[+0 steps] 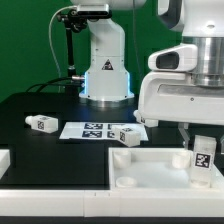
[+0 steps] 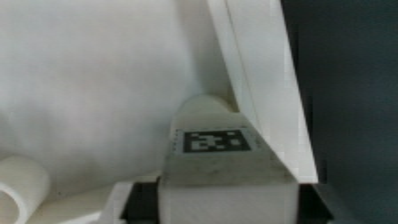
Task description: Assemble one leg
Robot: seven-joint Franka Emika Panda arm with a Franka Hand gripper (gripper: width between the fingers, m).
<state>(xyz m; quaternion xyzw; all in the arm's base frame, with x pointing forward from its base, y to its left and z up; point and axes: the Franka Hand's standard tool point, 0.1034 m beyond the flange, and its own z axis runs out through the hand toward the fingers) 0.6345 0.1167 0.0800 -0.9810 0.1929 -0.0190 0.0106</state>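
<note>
We see the exterior view from low down, just in front of the white tray part (image 1: 150, 160). It faces across the tray part and over the dark worktop (image 1: 40, 100) to the robot base (image 1: 105, 75) beyond. The tray part fills the near edge, and the arm's end with its pincer (image 1: 203, 140) looms large above it at the exterior view's right. Our wrist view sits very near above the tray part, looking down onto its wall. Both views share the tagged leg (image 1: 202, 160) held inside the tray part, that wall, and a strip of worktop beside it.
</note>
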